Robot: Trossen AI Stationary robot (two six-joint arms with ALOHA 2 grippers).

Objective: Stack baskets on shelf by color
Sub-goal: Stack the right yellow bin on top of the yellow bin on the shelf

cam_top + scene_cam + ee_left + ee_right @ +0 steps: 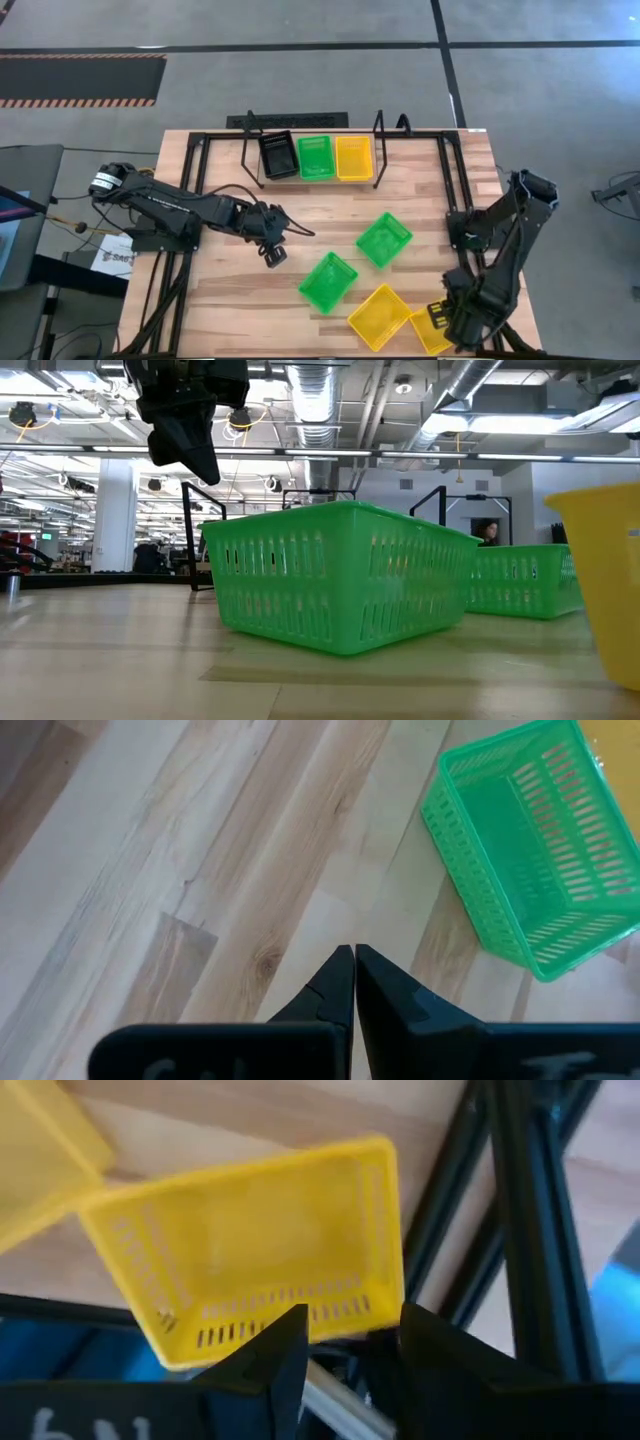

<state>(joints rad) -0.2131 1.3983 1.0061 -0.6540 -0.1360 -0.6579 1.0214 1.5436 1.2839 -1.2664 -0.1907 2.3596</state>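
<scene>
The shelf point(310, 180) stands at the table's far edge with one black basket point(278, 155), one green basket point(316, 157) and one yellow basket point(353, 157) side by side on it. On the table lie two green baskets point(384, 239) point(328, 281) and two yellow baskets point(379, 316) point(430, 335). My left gripper point(353, 960) hangs shut above bare wood, left of the nearer green basket point(530, 840). My right gripper point(350, 1335) is open above the yellow basket point(260, 1260) at the near right corner, its fingers standing over one end wall.
The table's black frame bars point(500, 1210) run close beside the corner yellow basket, and the table's right edge point(500, 250) is just beyond. Bare wood point(230, 290) lies at the near left. In the low view the green basket point(340, 575) fills the middle.
</scene>
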